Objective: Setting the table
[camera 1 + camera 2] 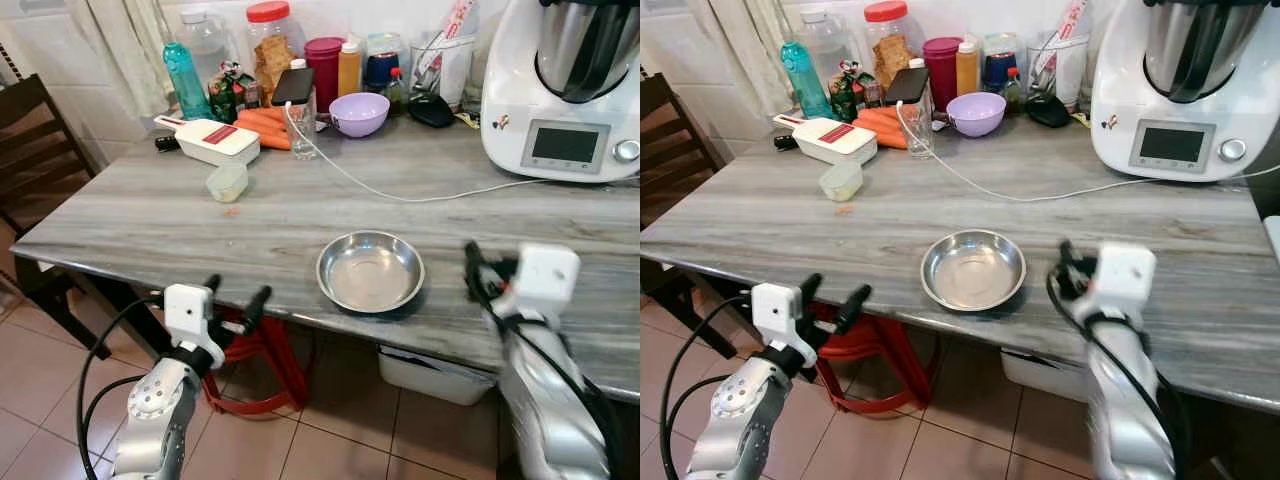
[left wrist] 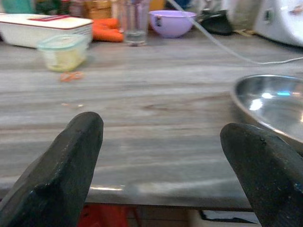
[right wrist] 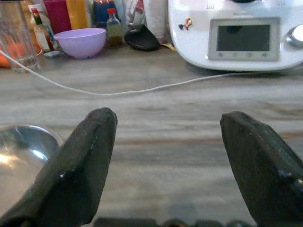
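A shallow steel bowl sits empty near the front edge of the grey wood-grain table. My left gripper is open at the table's front edge, a short way left of the bowl, with nothing between its fingers. In the left wrist view the bowl's rim lies just beyond the finger on that side. My right gripper hovers over the table just right of the bowl, open and empty. The right wrist view catches the bowl's edge beside one finger.
At the back of the table stand a purple bowl, a glass, carrots, a white slicer, a small lidded container, jars and bottles. A white cable runs toward the white kitchen machine. A dark chair stands left; a red stool is underneath.
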Tool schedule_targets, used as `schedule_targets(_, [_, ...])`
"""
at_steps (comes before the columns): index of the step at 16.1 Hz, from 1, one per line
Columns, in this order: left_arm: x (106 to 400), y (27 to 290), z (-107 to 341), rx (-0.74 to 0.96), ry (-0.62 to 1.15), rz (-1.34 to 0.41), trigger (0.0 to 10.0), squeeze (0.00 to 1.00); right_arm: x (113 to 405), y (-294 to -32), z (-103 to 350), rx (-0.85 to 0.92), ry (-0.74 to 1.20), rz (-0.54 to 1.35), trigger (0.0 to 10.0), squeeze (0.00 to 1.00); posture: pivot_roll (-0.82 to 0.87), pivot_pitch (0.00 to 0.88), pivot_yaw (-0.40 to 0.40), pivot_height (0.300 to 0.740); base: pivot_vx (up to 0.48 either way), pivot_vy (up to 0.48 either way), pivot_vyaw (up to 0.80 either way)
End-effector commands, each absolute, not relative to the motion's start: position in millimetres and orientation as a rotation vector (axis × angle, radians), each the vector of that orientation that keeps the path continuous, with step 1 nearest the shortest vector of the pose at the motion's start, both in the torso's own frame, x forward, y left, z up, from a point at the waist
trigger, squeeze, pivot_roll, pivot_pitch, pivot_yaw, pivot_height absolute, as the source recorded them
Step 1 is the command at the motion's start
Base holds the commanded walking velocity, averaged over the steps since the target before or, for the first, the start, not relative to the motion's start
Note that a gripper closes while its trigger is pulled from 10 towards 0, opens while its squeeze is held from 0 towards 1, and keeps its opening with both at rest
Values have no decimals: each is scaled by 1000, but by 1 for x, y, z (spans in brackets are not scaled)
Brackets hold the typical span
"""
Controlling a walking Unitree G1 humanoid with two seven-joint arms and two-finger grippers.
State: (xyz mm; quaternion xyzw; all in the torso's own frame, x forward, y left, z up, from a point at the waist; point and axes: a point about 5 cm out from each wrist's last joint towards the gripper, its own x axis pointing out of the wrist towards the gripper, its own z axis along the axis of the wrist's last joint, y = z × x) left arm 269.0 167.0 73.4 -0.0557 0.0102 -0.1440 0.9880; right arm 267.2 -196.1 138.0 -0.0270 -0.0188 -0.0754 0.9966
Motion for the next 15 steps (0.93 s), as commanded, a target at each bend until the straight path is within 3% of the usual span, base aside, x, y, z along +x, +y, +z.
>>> schedule_targets(1, [271,172,75,-91,15,-230,10000,0,263,-185,143,-86,-85,-98,10000,1000,-103,0,129,740,0,0,0])
schedule_targets(7, [274,179,70,-65,33,-91,10000,0,234,-167,125,-76,-73,-25,10000,1000,-108,0,134,740,0,0,0])
schedule_targets(12, [267,189,60,-59,80,-36,10000,0,233,-169,122,-72,-57,-49,10000,1000,-115,0,134,740,0,0,-158])
schedule_targets(14, [271,187,61,-60,85,-25,10000,0,236,-171,122,-60,-55,-60,10000,906,-109,0,132,740,0,0,-800])
schedule_targets(15, [271,187,62,-63,81,-23,10000,0,237,-171,123,-46,-58,-62,10000,706,-108,0,132,740,0,0,-788])
